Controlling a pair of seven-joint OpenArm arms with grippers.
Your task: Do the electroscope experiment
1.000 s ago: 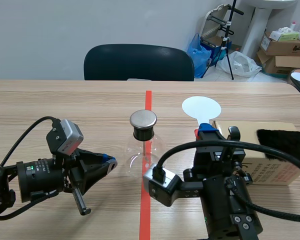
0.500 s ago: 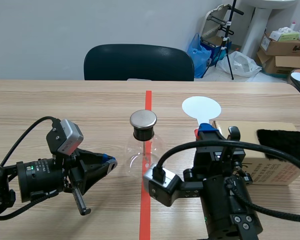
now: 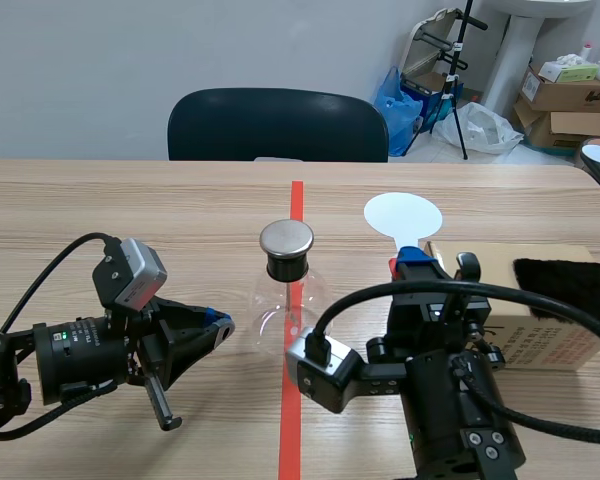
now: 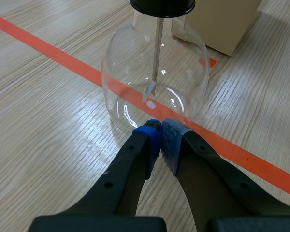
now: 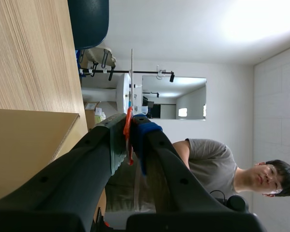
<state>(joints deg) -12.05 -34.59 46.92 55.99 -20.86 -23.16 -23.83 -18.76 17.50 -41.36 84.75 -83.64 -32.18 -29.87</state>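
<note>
Nothing has moved over the last second; both arms sit as they were, so the experiment looks paused before contact. The electroscope (image 3: pixel 286 285) stands on the tape line mid-tabletop. The left pincer (image 4: pixel 160 131) is closed on nothing, just beside its glass. The right pincer (image 5: pixel 129 129) is clamped on what seems to be the red handle of the white disc wand (image 3: pixel 403 214)

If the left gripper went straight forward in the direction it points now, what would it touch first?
Most likely the glass flask: its round belly stands directly ahead of the left gripper, whose jaws are shut, with only a small gap between them.
</note>
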